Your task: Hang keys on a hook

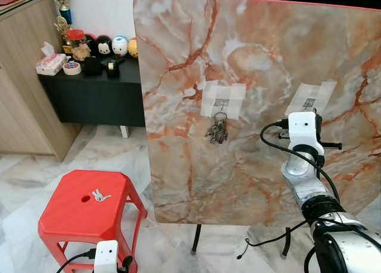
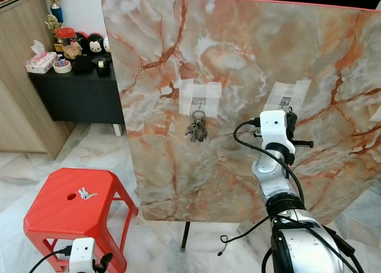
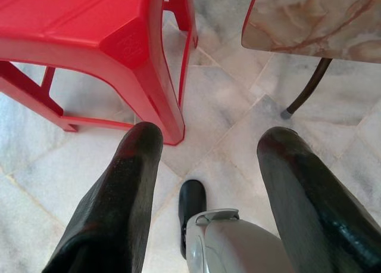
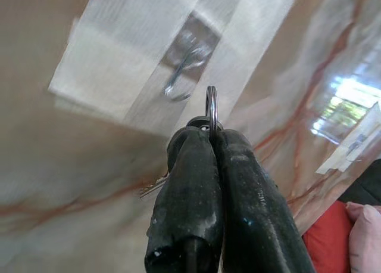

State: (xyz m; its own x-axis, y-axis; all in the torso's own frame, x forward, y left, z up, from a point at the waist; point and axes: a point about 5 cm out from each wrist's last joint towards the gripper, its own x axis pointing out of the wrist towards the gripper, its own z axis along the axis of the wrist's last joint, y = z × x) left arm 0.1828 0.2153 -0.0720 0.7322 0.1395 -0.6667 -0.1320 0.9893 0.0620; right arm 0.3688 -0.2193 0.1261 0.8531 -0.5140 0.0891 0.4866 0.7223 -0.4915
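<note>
A marble-patterned tabletop (image 1: 256,76) is stood upright on its edge, red-rimmed, with its dark legs seen on the marble floor (image 1: 24,183) below. To its left a red plastic stool (image 1: 74,216) is placed, and a small bunch of keys (image 1: 100,195) is left lying on its seat beside a round hole. Behind, a black side table (image 1: 89,91) loaded with toys, tape and a tissue box is set against a wooden cabinet (image 1: 24,76).

Three hooks are taped to the tabletop. On the left hook (image 1: 222,104) a key bunch (image 1: 218,130) is already hung. The middle hook (image 4: 181,70) is seen under its clear tape, bare.

The right gripper (image 4: 209,143) is raised to the tabletop just below that middle hook; its fingers are pressed tightly together on a key ring (image 4: 211,108), the ring sticking up just short of the hook, not touching it, a key blade poking out at the side.

The left gripper (image 3: 208,151) is hung low by the stool's leg, fingers spread wide, nothing held.

Red and pink cushions are seen at the edge of the right wrist view.
</note>
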